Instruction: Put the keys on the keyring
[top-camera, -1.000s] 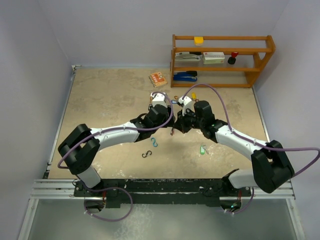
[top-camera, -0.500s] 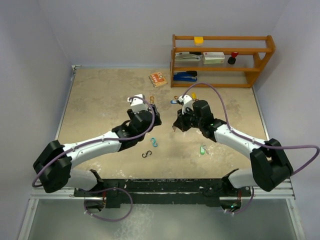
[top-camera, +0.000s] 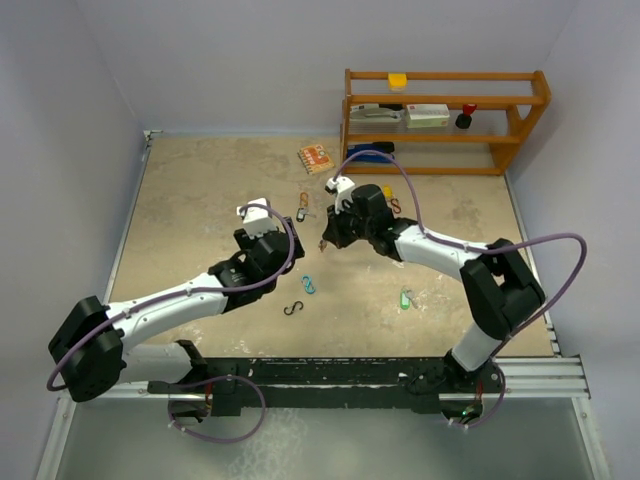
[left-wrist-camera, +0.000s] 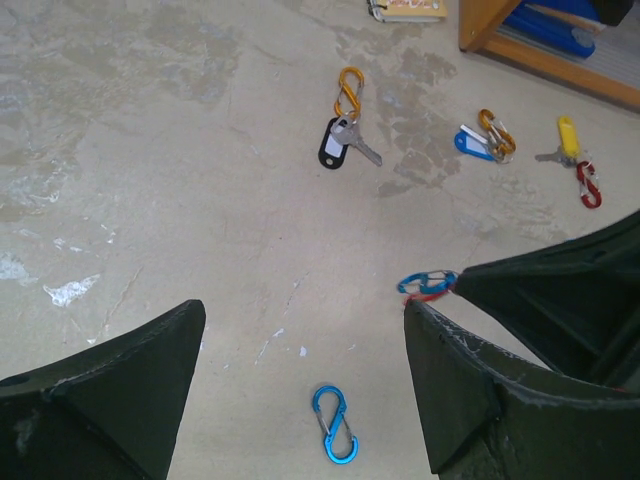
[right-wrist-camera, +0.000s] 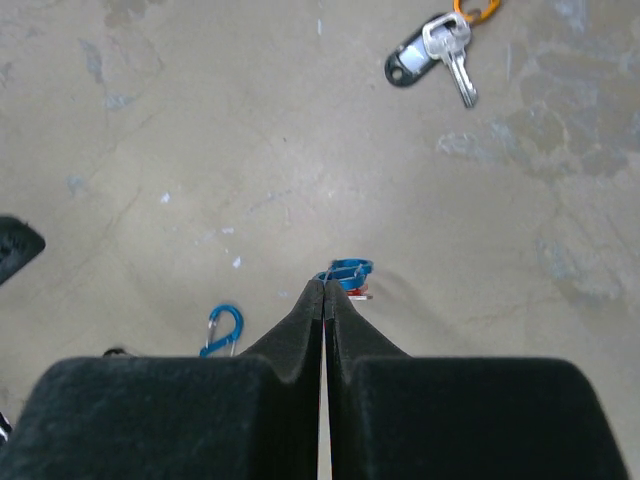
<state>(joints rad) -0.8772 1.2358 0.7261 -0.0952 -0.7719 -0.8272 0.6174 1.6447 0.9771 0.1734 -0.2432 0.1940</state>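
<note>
Left hand (left-wrist-camera: 300, 320): fingers wide apart, nothing between them, hanging above bare surface (left-wrist-camera: 150, 150).
Below left hand: 1 loose blue S-clip (left-wrist-camera: 335, 437) lies flat on the surface, just near of the gap between the fingers and touching neither.
Right hand (right-wrist-camera: 325, 290): fingers pressed together, tips pinching a blue clip (right-wrist-camera: 345, 270). The clip sticks out past the tips, and a bit of red shows under it that I cannot identify.
Black-tagged key (left-wrist-camera: 340, 145): lies flat on the surface beyond both hands, hooked on an orange clip (left-wrist-camera: 348, 90), silver blade angled away from the tag.
Blue-tagged key (left-wrist-camera: 468, 143): flat on the surface to the right of the black one, beside a 2nd orange clip.
Yellow-tagged key (left-wrist-camera: 566, 138): farther right, near the wooden shelf (top-camera: 440, 120), with a red clip (left-wrist-camera: 587, 185) just beside it.
</note>
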